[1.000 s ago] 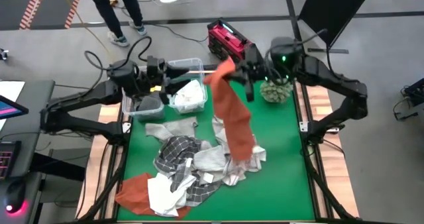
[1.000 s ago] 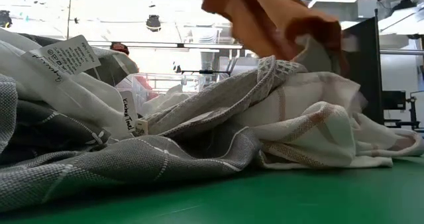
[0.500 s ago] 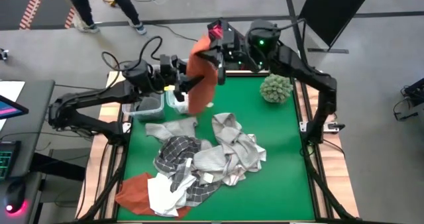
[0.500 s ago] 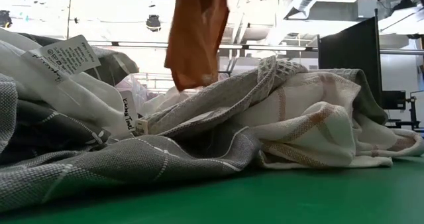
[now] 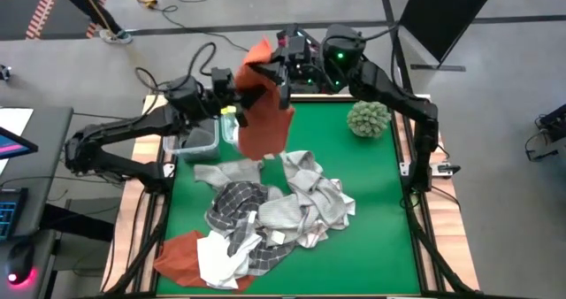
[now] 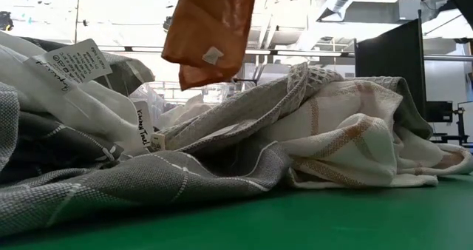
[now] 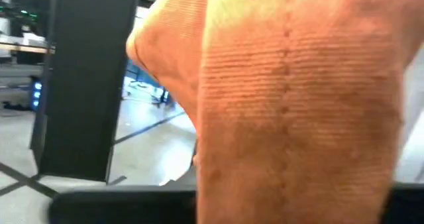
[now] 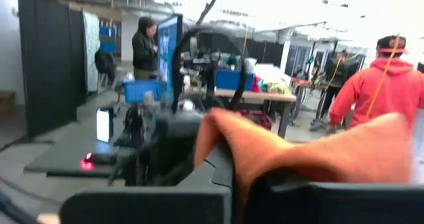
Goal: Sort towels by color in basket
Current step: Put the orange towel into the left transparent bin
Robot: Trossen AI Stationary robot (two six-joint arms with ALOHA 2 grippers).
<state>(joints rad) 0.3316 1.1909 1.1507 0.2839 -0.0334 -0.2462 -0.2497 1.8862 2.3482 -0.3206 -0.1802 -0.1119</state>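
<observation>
Both the right pincer [image 5: 281, 69] and left pincer [image 5: 239, 91] pinch the rust-orange towel [image 5: 263, 122] hanging over the bench's [image 5: 371, 237] far side. Towel labels [image 6: 70, 63] are unreadable.

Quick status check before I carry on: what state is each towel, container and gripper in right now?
Rust-orange towel: lifted, hanging between both grippers.
Right gripper: shut on its upper edge.
Left gripper: at its side, closing.
Mixed towel pile: heaped, unsorted.
Second rust-orange towel: lying at the pile's edge.
Clear plastic bin: upright, contents unclear.
</observation>
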